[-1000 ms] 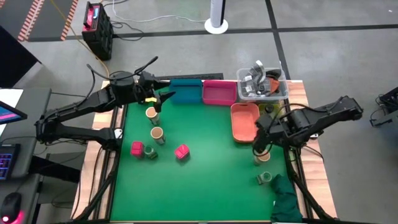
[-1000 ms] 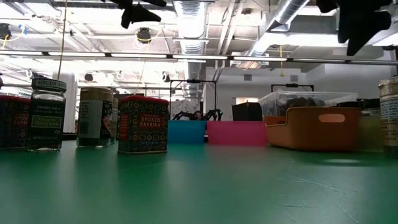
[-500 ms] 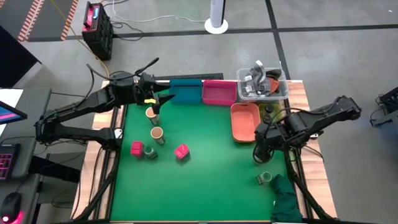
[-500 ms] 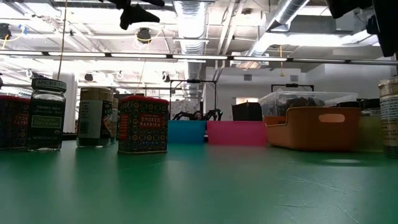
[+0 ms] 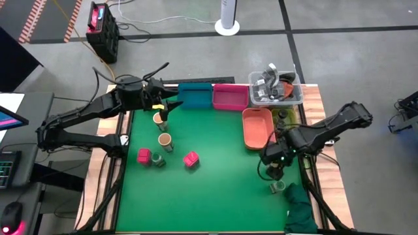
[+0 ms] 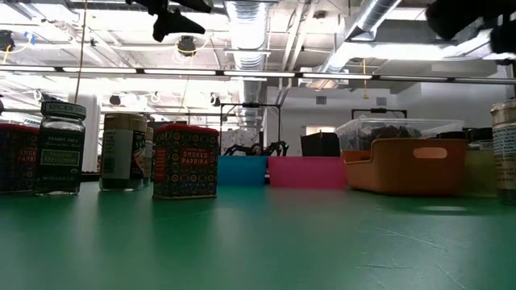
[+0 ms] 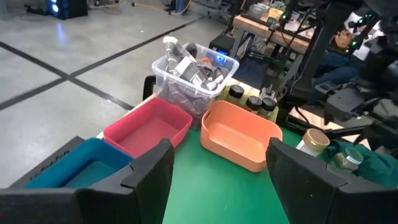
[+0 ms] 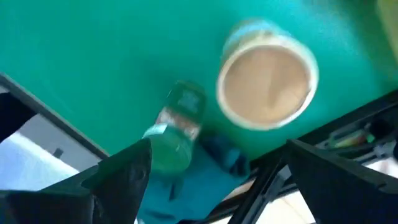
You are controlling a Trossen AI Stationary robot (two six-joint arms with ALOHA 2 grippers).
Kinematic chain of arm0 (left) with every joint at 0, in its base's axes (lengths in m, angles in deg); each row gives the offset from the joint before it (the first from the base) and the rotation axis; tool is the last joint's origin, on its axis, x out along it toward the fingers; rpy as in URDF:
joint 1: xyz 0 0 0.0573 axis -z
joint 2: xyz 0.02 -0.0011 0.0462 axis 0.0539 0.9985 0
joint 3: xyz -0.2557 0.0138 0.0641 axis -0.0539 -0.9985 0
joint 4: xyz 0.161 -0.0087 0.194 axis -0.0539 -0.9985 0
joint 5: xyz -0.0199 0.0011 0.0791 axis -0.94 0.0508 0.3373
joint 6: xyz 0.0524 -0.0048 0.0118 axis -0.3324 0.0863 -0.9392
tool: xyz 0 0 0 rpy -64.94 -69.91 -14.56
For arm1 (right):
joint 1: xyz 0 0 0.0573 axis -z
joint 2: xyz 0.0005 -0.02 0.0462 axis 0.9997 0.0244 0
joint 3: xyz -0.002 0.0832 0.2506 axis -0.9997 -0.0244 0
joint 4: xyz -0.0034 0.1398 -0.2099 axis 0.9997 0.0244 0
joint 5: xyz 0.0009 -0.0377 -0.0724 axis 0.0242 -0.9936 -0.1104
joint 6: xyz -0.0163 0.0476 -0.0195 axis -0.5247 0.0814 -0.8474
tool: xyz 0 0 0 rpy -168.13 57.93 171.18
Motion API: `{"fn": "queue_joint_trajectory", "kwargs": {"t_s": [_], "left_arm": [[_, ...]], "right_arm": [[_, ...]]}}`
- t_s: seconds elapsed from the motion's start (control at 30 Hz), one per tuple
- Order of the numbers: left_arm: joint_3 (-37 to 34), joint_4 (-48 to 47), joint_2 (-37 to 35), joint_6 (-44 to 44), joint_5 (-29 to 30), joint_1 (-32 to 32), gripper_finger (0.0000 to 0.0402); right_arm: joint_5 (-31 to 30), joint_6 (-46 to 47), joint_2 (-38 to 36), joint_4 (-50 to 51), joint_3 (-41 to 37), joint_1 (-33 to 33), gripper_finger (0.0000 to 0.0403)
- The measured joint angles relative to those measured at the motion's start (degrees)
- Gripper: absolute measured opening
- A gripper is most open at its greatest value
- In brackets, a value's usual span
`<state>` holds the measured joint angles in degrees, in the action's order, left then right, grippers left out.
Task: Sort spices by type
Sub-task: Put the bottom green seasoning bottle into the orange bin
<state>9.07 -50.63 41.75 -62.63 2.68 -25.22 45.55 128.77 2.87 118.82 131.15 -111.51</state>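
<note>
Grey concrete floor (image 5: pixel 339 16), exposed ceiling ducts (image 6: pixel 367 24), perhaps workshop benches beyond.

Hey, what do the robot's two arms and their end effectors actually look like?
Both arms are black, built of slim jointed segments with black cables looped alongside. The left end effector has two long dark fingers with flat, angular faces, and a small yellow marking near its wrist. The right end effector is equally dark and blocky, with the same two-finger build.

green table (image 5: pixel 215 176) | orange bin (image 5: pixel 256 127) | pink bin (image 5: pixel 229 98) | teal bin (image 5: pixel 195 96) | red-patterned paprika tin (image 6: pixel 185 161)
</note>
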Motion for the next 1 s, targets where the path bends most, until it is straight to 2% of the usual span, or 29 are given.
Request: {"fn": "queue_joint_trajectory", "kwargs": {"t_s": [0.23,0.43,0.7,1.0], "left_arm": [[0.0,-0.7,0.0,2.6,0.0,0.0,0.0242],[0.0,-0.8,0.1,6.7,0.0,0.0,0.0242],[0.0,-0.9,0.4,11.4,0.0,0.0,0.0242],[0.0,-1.0,0.4,11.0,0.0,0.0,0.0242]], "right_arm": [[0.7,14.0,-0.2,0.9,1.5,-7.6,0.0392],[1.2,25.1,2.0,-3.7,1.5,-12.3,0.0392],[0.6,27.4,9.5,-11.1,1.5,-16.3,0.0392],[-4.2,27.1,17.8,-6.7,1.5,-18.0,0.0392]]}}
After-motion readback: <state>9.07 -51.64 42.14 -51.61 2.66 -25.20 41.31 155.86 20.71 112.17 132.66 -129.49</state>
